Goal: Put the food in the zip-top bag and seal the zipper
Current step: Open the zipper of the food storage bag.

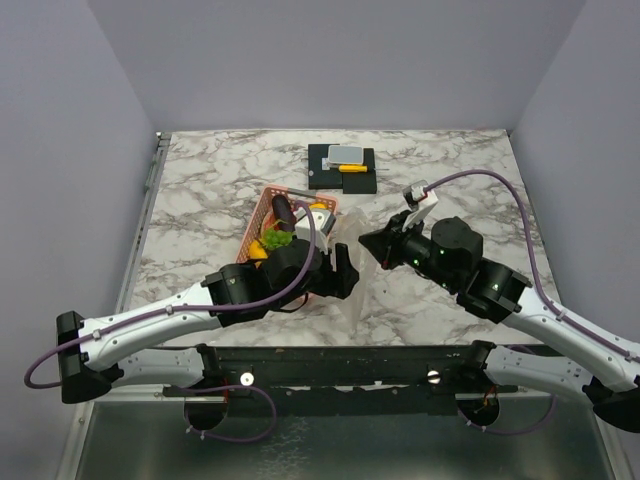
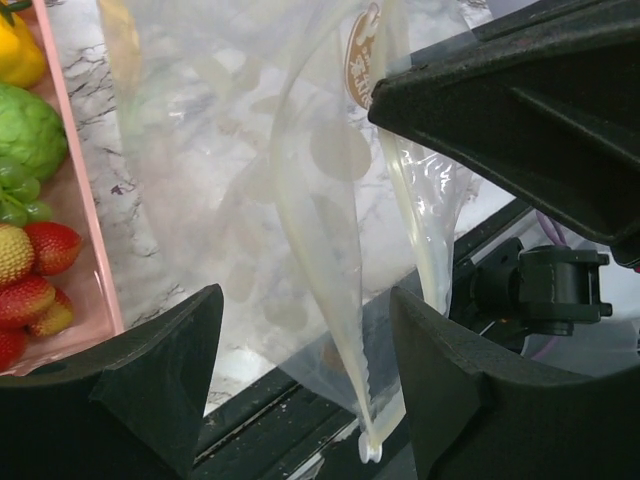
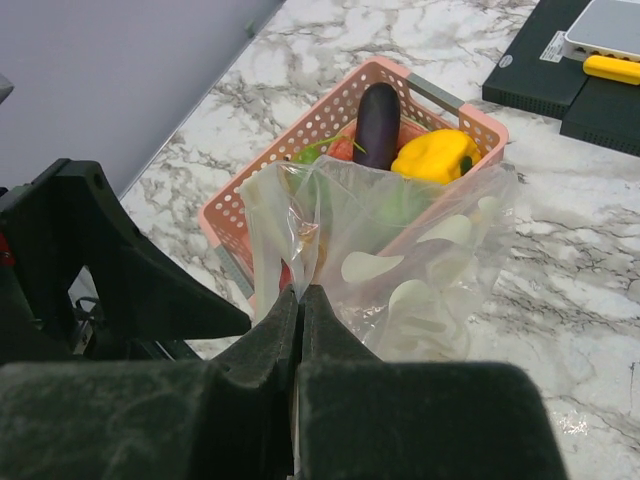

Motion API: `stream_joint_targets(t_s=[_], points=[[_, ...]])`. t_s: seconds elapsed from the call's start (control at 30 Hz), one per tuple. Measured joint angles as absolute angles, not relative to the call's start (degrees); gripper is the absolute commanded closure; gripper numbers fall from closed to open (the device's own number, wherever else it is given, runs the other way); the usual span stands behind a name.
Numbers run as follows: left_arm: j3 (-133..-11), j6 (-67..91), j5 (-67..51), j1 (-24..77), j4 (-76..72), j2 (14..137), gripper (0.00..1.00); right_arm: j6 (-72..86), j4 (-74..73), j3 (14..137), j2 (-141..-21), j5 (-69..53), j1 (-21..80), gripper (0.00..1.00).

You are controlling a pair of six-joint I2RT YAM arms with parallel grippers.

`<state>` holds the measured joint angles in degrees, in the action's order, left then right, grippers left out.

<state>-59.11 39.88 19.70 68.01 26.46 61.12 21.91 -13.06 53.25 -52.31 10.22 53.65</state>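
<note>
White-grey marble-pattern table (image 1: pixel 220 170); plain lavender-grey walls (image 1: pixel 330 60) on three sides; even, diffuse light.

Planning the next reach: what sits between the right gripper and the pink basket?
The clear zip-top bag, pinched by the right gripper and hanging before the pink basket; the right wrist view shows it.

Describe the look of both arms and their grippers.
The left arm and right arm both have white links and bulky black joints, each trailed by a loose purple cable. Both end in matte black: the left gripper and right gripper have thick, wedge-shaped fingers with a grainy surface.
</note>
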Motion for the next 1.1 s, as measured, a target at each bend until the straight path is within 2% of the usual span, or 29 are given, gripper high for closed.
stream_joint_targets(t_s=[0.27,0.47,0.7,1.1], points=[[-56.9,41.1,17.74,68.01,23.03,62.24,0.31,22.26,-12.86,53.23,-52.27,10.09,53.65,0.99],[-55.99,41.85,17.3,68.01,22.5,63.81,0.39,23.14,-12.88,53.23,-52.25,11.07,53.65,0.99],[-55.75,42.85,17.32,68.01,22.28,64.62,0.56,24.62,-12.97,53.23,-52.05,12.97,53.65,0.99],[-55.77,43.0,17.32,68.01,21.87,64.53,0.96,26.33,-13.39,52.49,-52.1,14.74,53.65,0.99]])
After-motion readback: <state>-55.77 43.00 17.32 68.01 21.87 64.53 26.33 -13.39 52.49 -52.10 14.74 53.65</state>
